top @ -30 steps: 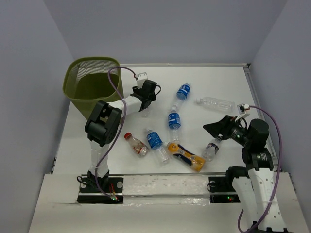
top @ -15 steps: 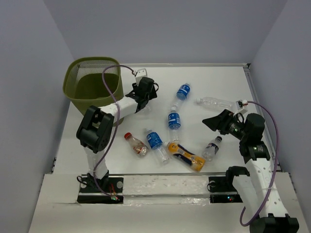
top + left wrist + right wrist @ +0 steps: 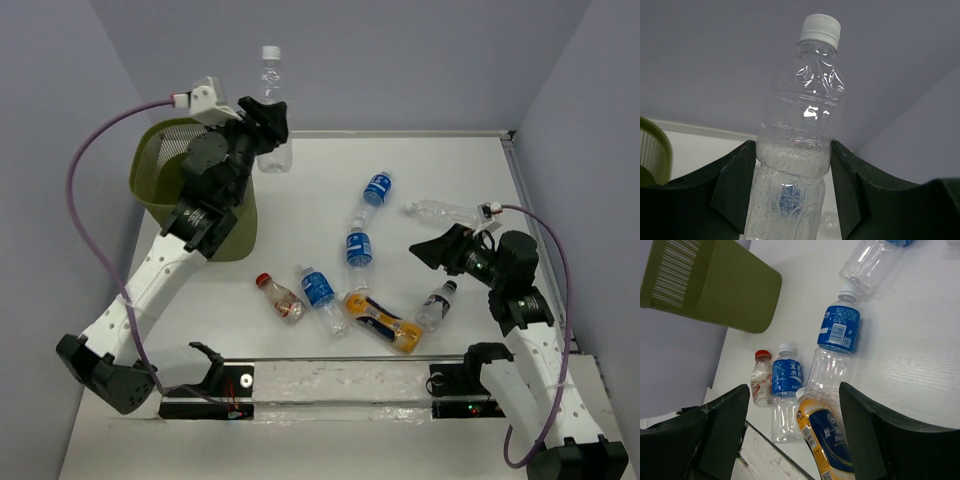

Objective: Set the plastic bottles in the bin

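My left gripper (image 3: 266, 128) is shut on a clear bottle with a white cap (image 3: 272, 105) and holds it upright, high in the air beside the right rim of the olive-green mesh bin (image 3: 152, 152). In the left wrist view the bottle (image 3: 801, 125) stands between my fingers (image 3: 735, 187). Several more bottles lie on the table: blue-labelled ones (image 3: 358, 246), a red-capped one (image 3: 280, 298), an orange-yellow one (image 3: 385, 323) and a plain clear one (image 3: 443, 212). My right gripper (image 3: 438, 250) is open and empty above the table. It looks down at the orange-yellow bottle (image 3: 826, 442).
A small dark-labelled bottle (image 3: 437, 305) lies just below my right gripper. The left arm crosses in front of the bin and hides part of it. The bin also shows in the right wrist view (image 3: 715, 285). Grey walls enclose the table on three sides.
My left arm has lifted the clear bottle from the table to high up beside the bin's rim. My right gripper has shifted slightly left and stays open.
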